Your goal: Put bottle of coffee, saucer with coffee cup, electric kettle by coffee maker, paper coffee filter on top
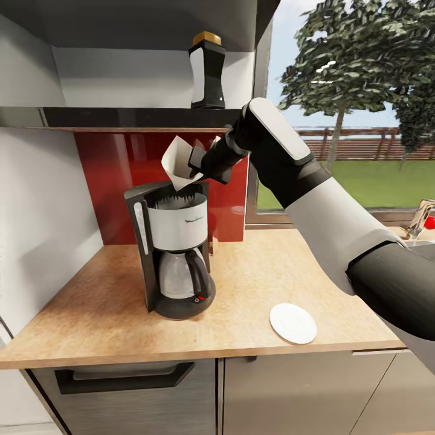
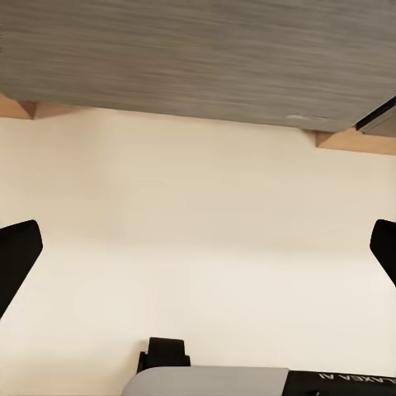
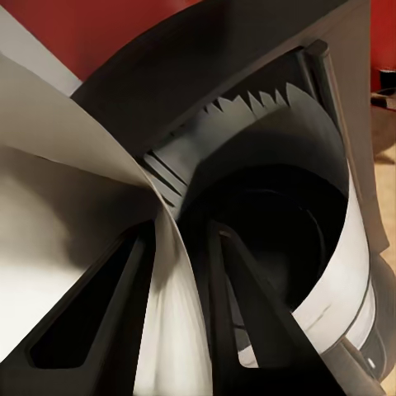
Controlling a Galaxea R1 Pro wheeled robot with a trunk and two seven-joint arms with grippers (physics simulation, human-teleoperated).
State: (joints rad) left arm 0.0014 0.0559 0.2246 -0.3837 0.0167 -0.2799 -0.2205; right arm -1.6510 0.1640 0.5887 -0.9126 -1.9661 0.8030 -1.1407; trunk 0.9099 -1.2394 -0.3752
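My right gripper is shut on a white paper coffee filter and holds it just above the open top of the black and white coffee maker, which stands on the wooden countertop. In the right wrist view the filter is pinched between the dark fingers, over the maker's filter basket. The dark bottle of coffee with a gold lid stands on the shelf above. A white saucer lies near the counter's front edge. My left gripper is open above a pale floor.
A red backsplash and a white wall at the left close in the corner behind the coffee maker. A window is at the right, with a faucet by the sink below it. Grey cabinet fronts run under the counter.
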